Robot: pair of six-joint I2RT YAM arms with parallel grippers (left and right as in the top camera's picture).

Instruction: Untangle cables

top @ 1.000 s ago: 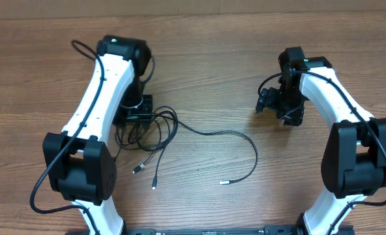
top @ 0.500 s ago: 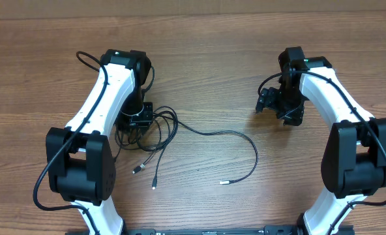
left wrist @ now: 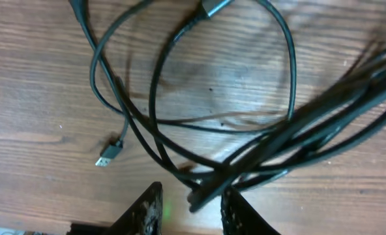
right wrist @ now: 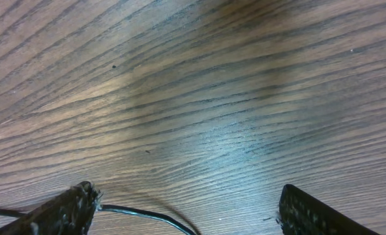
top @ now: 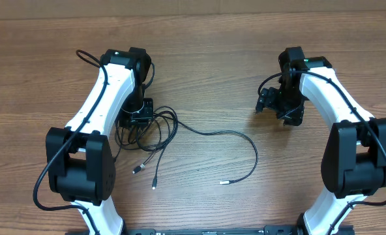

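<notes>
Left gripper (left wrist: 192, 193). Stands low over the table (top: 206, 59), fingers (left wrist: 147, 212) narrowly apart. Straddles a few strands of the cables (left wrist: 245, 153) at the fingertips. Shows a gap beside one finger, so reads as partly open, not clamped. Gives no sign of lifting any strand.

Cables. Lie as a tangled bundle under and just beside the left gripper, in the left half of the table, roughly midway between the far and near edges. Form several overlapping loops flat on the wood. Send two short tails toward the near edge, each ending in a small plug (top: 136, 170). Send one long strand (top: 232, 133) toward the table centre, curving back toward the near edge and ending in a silver-tipped plug (top: 223, 183). Show, in the left wrist view, a flat plug end (left wrist: 108, 155) lying free beside the loops.

Right gripper (right wrist: 186, 192). Hangs wide open over bare wood in the right half of the table, nearer the far edge. Holds nothing. Sits close to the long strand of the cables. Shows a thin black wire (right wrist: 141, 214) beside one finger; origin cannot be told.
</notes>
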